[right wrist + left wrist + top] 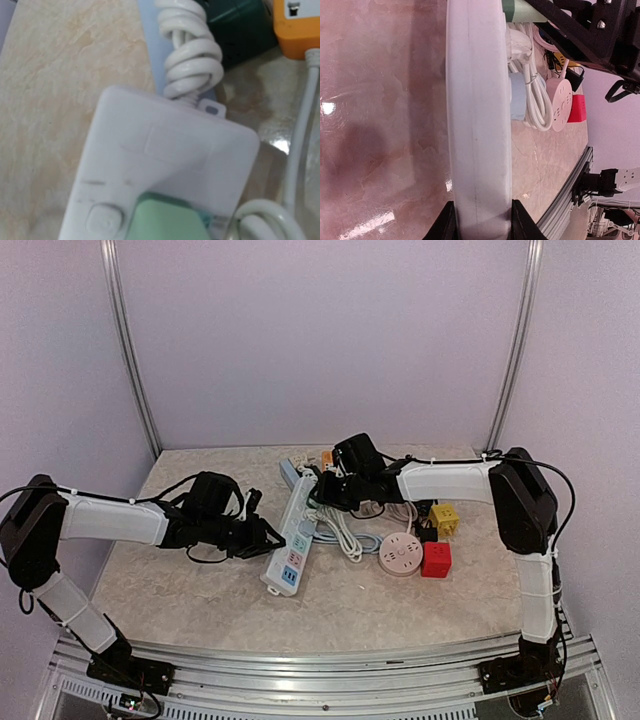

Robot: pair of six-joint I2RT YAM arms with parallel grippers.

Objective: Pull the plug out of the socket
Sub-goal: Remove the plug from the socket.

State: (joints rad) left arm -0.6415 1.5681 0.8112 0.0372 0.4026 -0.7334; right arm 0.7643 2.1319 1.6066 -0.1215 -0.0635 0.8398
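My left gripper pinches the white power strip from its left side, holding it above the counter. The green plug sits at the strip's far end. It looks rigid, light and snugly seated, and is best taken by its flat sides. My right gripper hovers there, partly open. A coiled white cable crowds the strip's right side.

Green plug partly beyond the bottom edge.

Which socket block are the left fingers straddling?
The long white power strip, between the fingers of the left gripper; the round socket and red cube lie apart, farther right.
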